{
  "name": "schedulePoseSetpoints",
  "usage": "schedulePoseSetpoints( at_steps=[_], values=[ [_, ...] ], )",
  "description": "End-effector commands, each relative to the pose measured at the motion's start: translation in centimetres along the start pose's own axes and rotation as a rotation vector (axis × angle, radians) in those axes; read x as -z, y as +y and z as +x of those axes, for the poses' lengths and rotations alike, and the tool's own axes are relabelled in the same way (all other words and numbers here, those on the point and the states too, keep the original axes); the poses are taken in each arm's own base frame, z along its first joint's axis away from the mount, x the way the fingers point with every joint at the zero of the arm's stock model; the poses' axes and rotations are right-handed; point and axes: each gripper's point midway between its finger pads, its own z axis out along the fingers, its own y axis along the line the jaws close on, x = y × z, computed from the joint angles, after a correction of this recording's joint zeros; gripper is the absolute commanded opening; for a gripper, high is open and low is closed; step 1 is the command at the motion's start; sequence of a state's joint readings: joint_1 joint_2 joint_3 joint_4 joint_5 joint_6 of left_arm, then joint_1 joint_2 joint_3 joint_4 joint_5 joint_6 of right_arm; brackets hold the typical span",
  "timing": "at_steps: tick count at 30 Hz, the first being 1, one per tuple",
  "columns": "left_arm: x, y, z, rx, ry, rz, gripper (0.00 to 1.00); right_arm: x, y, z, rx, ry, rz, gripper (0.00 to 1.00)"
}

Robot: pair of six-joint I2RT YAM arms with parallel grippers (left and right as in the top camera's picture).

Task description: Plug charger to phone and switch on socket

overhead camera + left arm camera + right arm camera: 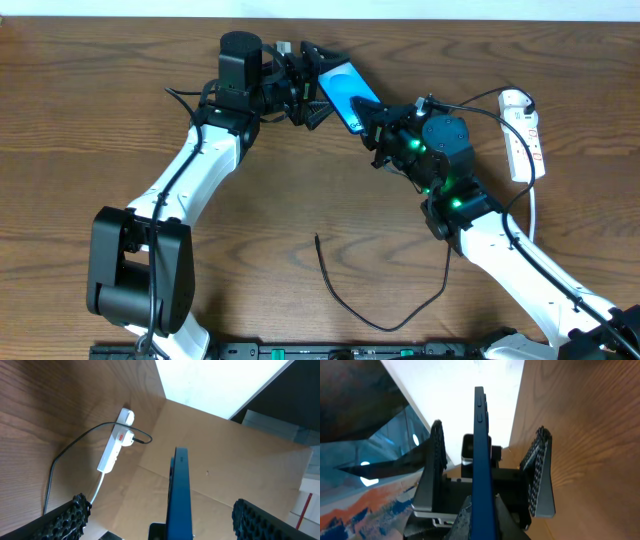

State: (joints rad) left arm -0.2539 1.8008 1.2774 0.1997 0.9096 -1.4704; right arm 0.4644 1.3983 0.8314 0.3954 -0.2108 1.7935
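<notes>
The phone (345, 92) is held up over the tabletop, near the middle of its far edge, with the blue screen partly turned upward. It is a slim, stiff slab with smooth glass faces, so I judge it slippery, easy to crack if dropped, and rather heavy for a grip at one end only. The right gripper (368, 120) is pressed together on the end nearer to the right edge, pinching the two flat faces. The left gripper (320, 88) is spread wide around the other end; its pads (436, 470) stand on each side of the flat faces and do not touch them. A safe hold seems to be on the flat faces close to one end, with the port left free; which end has the port I cannot tell. The charger (350, 305) lies in a loose curve near the front edge, its plug tip toward the middle of the tabletop. It looks thin and limp, so it should be taken just behind the tip. The socket (522, 135) lies near the far right corner, with the adapter (127, 437) plugged in it.
</notes>
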Motion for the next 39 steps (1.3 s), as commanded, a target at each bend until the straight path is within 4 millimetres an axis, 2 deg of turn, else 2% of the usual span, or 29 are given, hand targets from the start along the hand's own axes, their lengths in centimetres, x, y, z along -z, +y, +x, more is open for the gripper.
schedulePoseSetpoints(
  at_steps=[1, 7, 18, 28, 33, 39],
  values=[
    [0.5, -1.2, 0.4, -0.016, -0.01, 0.021, 0.93, 0.0, 1.4, 0.3, -0.005, -0.005, -0.041, 0.01],
    [0.5, -1.2, 0.4, -0.016, -0.01, 0.021, 0.92, -0.1, 1.2, 1.2, -0.015, 0.014, -0.035, 0.01],
    [0.5, -1.2, 0.4, -0.015, -0.009, 0.021, 0.91, -0.2, 1.2, 1.4, -0.022, 0.008, -0.037, 0.01],
    [0.5, -1.2, 0.4, -0.015, -0.009, 0.021, 0.64, -0.2, 1.1, 1.5, -0.022, 0.009, -0.036, 0.01],
    [0.4, -1.2, 0.4, -0.015, -0.009, 0.021, 0.62, -0.2, 1.1, 1.5, -0.022, 0.01, -0.036, 0.01],
    [0.4, -1.2, 0.4, -0.015, -0.009, 0.021, 0.53, -0.2, 1.0, 2.0, -0.02, 0.021, -0.033, 0.01]
  ],
)
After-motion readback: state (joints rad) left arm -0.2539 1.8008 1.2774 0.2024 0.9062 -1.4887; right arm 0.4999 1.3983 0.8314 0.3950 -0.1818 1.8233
